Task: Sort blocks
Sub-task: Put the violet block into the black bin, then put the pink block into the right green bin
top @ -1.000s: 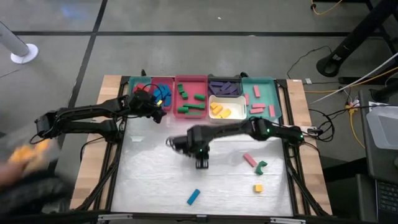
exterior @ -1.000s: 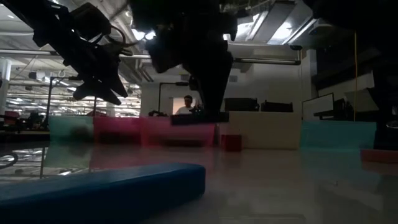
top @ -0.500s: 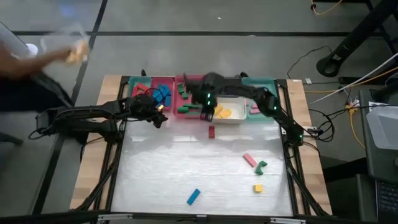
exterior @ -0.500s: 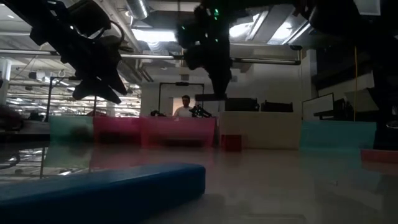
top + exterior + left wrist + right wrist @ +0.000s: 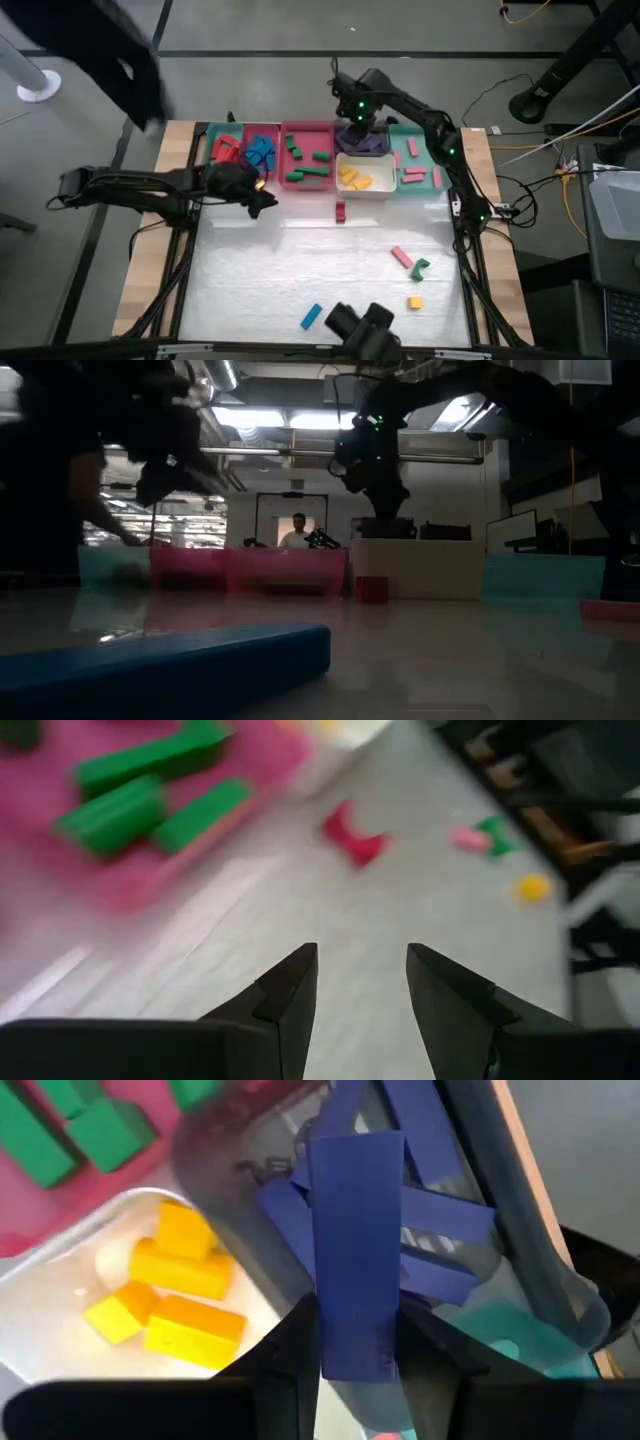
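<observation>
My right gripper [image 5: 360, 118] hangs over the black tray [image 5: 378, 152] of purple blocks at the far edge, shut on a purple bar block [image 5: 355, 1230]. My left gripper [image 5: 263, 201] stands open on the left, just in front of the trays, with nothing between its fingers [image 5: 360, 970]. A red block [image 5: 340, 211] lies on the table ahead of it. Pink [image 5: 401, 257], green [image 5: 421, 267], yellow [image 5: 414, 301] and blue [image 5: 311, 316] blocks lie loose toward the near side. My right gripper pinches the purple bar between its two fingers, on the bar's two long sides near one end [image 5: 355, 1355]. The fingers point down from above. The bar is lifted clear and reaches on past the fingertips toward the black tray.
Along the far edge stand a teal tray [image 5: 212, 136] with red blocks, a pink tray with blue ones, a pink tray [image 5: 308, 128] with green ones, a white tray [image 5: 388, 186] with yellow ones and a teal tray [image 5: 428, 140] with pink ones. A dark object [image 5: 360, 325] sits at the near edge. A person passes beyond the far left corner.
My right gripper has swung from the table's middle to the far edge and risen, now over the black tray, still shut on the bar. My left gripper has drifted a little from the teal tray toward the near side and the right.
</observation>
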